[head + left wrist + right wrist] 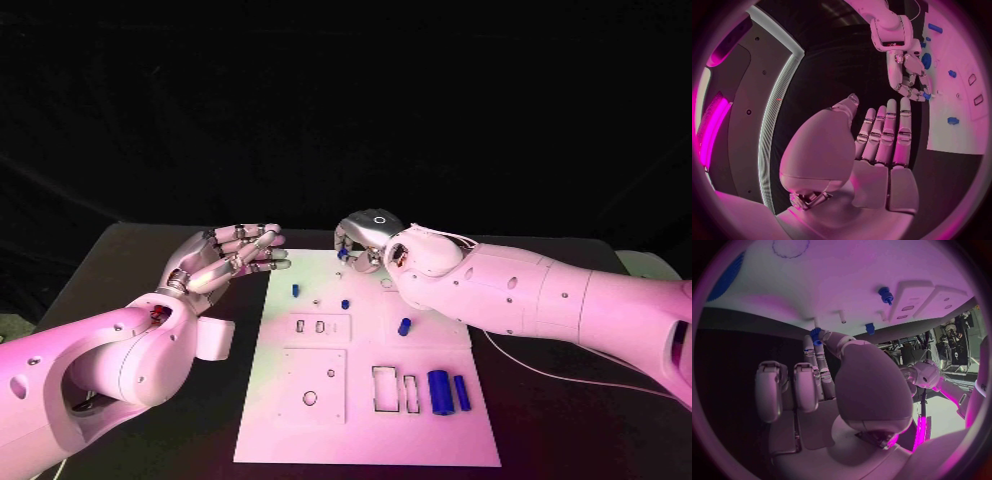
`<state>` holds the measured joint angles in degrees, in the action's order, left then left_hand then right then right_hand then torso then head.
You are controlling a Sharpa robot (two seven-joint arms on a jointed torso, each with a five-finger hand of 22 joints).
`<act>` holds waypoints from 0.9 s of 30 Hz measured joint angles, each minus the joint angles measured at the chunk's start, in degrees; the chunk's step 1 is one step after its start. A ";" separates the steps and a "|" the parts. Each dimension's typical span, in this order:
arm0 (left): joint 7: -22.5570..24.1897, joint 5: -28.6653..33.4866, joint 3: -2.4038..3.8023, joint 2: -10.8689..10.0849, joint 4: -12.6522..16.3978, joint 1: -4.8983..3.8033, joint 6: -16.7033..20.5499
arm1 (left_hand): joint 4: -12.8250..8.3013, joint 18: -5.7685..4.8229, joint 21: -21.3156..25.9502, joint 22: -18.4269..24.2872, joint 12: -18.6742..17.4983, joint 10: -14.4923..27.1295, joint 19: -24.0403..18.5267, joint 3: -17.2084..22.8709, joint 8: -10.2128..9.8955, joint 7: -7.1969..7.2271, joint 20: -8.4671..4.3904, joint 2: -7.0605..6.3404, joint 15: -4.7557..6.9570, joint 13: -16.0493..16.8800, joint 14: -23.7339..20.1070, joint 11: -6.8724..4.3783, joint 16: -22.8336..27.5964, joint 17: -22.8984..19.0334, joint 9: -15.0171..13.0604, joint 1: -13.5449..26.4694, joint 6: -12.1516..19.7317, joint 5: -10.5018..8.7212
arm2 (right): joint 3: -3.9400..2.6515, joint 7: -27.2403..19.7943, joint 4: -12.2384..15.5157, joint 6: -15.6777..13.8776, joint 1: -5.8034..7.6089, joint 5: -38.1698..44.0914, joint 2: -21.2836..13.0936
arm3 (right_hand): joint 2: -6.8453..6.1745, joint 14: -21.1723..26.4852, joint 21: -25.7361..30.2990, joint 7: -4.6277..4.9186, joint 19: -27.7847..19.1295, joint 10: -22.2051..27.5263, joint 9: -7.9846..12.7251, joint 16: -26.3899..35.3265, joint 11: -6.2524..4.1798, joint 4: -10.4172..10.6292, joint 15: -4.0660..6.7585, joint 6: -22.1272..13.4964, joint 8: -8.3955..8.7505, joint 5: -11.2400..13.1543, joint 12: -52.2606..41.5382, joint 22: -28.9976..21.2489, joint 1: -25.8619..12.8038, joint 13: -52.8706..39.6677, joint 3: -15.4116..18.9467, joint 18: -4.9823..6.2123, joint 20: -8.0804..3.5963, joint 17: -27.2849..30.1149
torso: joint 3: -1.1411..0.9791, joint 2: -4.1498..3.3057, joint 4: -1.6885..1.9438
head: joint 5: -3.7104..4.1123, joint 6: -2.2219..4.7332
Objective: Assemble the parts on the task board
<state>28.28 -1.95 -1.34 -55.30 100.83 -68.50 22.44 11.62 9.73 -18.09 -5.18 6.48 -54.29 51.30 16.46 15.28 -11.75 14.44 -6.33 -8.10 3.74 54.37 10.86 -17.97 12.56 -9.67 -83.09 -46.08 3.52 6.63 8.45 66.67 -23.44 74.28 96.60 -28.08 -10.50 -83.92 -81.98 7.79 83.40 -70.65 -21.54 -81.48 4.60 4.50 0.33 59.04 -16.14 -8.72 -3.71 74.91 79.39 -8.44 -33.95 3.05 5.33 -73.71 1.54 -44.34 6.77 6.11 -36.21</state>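
Observation:
The white task board (361,420) lies in the middle of the black table. My right hand (369,238) hovers over the board's far edge and pinches a small blue part (343,254) between thumb and finger; the wrist view shows that part (817,334) at the fingertips, just above the board (817,290). My left hand (231,256) is raised beside the board's far left corner, fingers (889,132) straight and apart, holding nothing. The left wrist view also shows the right hand (907,75) with the blue part (925,95).
Three small blue parts (296,290) (346,302) (405,325) lie on the board's far half. Two longer blue cylinders (438,390) (462,392) lie near the right edge, beside rectangular slots (389,388). A round hole (310,398) sits in the near left plate.

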 measured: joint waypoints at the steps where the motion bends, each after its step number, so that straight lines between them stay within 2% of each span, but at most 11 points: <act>1: -0.01 0.00 0.00 -0.01 -0.01 0.00 -0.01 | 0.00 0.00 0.00 0.00 0.00 0.00 0.00 0.00 0.00 0.00 0.00 0.00 0.00 0.00 0.00 0.00 0.01 0.00 0.00 0.00 0.00 0.00 | 0.00 0.03 0.07 0.01 -0.01 0.05 -0.10 | 0.00 0.00 0.00 -0.03 0.00 0.00 -0.01 0.00 0.00 0.00 0.00 -0.07 0.00 0.01 0.00 0.02 0.00 0.00 0.00 0.00 0.00 0.00 | 0.01 0.00 0.00 | 0.01 0.01; 17: -0.07 0.01 0.00 -0.16 -0.22 -0.01 -0.06 | 0.00 0.00 0.00 0.00 0.00 0.00 0.00 0.00 0.00 0.00 0.00 0.00 0.00 0.00 0.00 0.00 0.01 -0.01 0.00 0.00 0.00 0.00 | 0.21 0.84 2.56 -0.08 -0.28 0.86 -1.94 | -0.24 0.00 0.00 -0.03 0.00 0.00 -0.06 0.00 0.00 0.00 0.00 -0.09 0.00 0.22 0.00 0.03 -0.23 -0.04 0.01 0.00 0.00 0.01 | -0.05 0.01 0.22 | 0.10 0.09; 27: -0.10 0.01 0.00 -0.18 -0.26 -0.01 -0.09 | 0.00 0.00 0.00 0.04 0.00 0.00 0.00 0.00 0.00 0.00 0.00 0.00 0.00 0.00 0.00 0.00 0.01 0.04 0.00 0.00 0.00 0.00 | 0.19 1.17 2.23 -0.04 -0.27 1.03 -1.68 | -0.29 0.00 0.00 -0.02 0.00 0.00 -0.12 0.00 0.00 0.00 0.00 -0.09 -0.16 0.23 0.01 0.02 -0.78 -0.14 0.01 0.01 0.00 0.02 | -0.04 0.01 0.38 | 0.32 0.12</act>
<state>28.19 -1.94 -1.34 -55.48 100.57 -68.51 22.35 11.62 9.73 -18.09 -5.14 6.48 -54.29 51.29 16.46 15.28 -11.75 14.44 -6.34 -8.10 3.74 54.37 10.86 -17.96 12.60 -9.67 -83.09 -46.08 3.52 6.82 9.62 68.91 -23.48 74.01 97.63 -29.76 -10.78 -83.92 -81.98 7.77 83.40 -70.65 -21.65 -81.48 4.60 4.51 0.33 58.95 -16.29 -8.50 -3.70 74.93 78.61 -8.58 -33.95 3.06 5.33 -73.69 1.49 -44.32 7.15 6.44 -36.08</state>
